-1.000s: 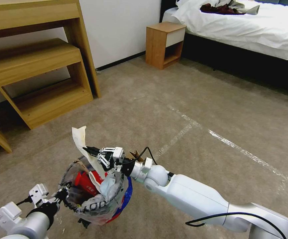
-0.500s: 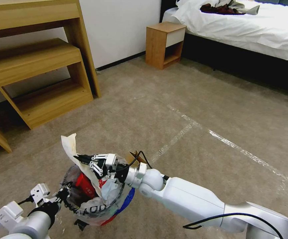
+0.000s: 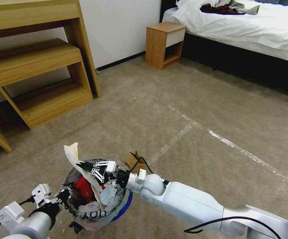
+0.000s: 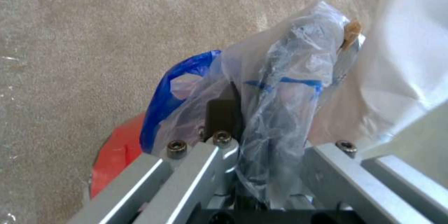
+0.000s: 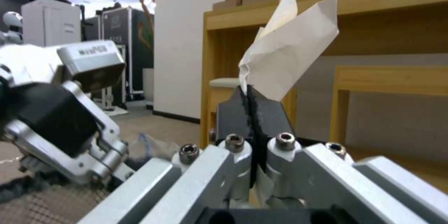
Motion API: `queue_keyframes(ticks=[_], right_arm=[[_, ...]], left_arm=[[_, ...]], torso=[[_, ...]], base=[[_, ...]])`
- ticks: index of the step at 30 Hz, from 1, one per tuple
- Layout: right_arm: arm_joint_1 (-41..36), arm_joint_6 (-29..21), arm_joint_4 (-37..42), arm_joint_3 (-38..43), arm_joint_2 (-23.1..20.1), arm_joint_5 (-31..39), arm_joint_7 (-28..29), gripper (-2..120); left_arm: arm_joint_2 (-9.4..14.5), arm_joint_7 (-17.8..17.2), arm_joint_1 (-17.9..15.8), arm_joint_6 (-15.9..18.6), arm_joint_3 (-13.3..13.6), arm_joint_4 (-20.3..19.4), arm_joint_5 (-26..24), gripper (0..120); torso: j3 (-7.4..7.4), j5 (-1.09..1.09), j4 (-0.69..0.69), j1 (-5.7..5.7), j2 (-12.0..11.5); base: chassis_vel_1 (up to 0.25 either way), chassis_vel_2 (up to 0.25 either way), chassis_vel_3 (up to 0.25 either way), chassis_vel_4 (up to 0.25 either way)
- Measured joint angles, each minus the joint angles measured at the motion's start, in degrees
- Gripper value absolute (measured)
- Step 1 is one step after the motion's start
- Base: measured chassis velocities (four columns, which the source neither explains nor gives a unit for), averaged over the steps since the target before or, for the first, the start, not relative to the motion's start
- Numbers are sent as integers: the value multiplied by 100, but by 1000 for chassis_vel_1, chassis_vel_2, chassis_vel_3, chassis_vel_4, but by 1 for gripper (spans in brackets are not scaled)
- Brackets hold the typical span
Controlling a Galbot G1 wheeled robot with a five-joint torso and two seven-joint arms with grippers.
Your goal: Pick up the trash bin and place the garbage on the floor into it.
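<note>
While the left gripper [image 3: 63, 196] at the lower left of the head view pinches the rim and clear liner of the bin [image 3: 117, 212], the bin sits on the carpet [image 3: 197, 109], already stuffed with red wrappers [image 3: 84, 186] and crumpled paper. From the left wrist, one black finger [image 4: 223, 112] presses into bunched liner [image 4: 280, 87], with a blue handle [image 4: 163, 94] and a strip of red bin wall [image 4: 114, 157] beside it.

Reaching in from the lower right, the right gripper [image 3: 86, 165] sits just over the bin mouth, its fingers pressed together on a creased white paper [image 3: 71, 153] that stands up above the rim. From the right wrist, the two black pads [image 5: 252, 112] meet flat on that paper [image 5: 292, 47].

A brown cardboard scrap [image 3: 133, 158] lies on the carpet just beyond the bin, beside the right wrist.
</note>
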Motion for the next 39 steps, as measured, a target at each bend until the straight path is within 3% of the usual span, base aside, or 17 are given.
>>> queue_keyframes(ticks=[14,17,19,22,31,39], right_arm=[[137,96,-13,108,70,4,10,1],[219,96,66,205,73,8,-23,11],[233,95,76,215,72,11,-23,11],[431,81,193,316,32,113,-18,31],[625,50,254,345,-44,208,111,60],[684,34,300,304,-71,203,272,93]], left_arm=[[66,6,-100,-1,-28,68,-60,0],[73,11,-141,-2,-24,109,-74,0],[74,11,-146,-3,-24,115,-74,0],[76,13,-206,-6,-25,170,-81,0],[67,-77,-332,-6,-49,253,-174,0],[116,-248,-382,-1,-277,224,-540,0]], torso=[[0,0,0,0,0],[0,0,0,0,0],[0,0,0,0,1],[0,0,0,0,1],[0,0,0,0,0],[0,0,0,0,1]], base=[[0,0,0,0],[0,0,0,0],[0,0,0,0],[0,0,0,0],[0,0,0,0],[0,0,0,0]])
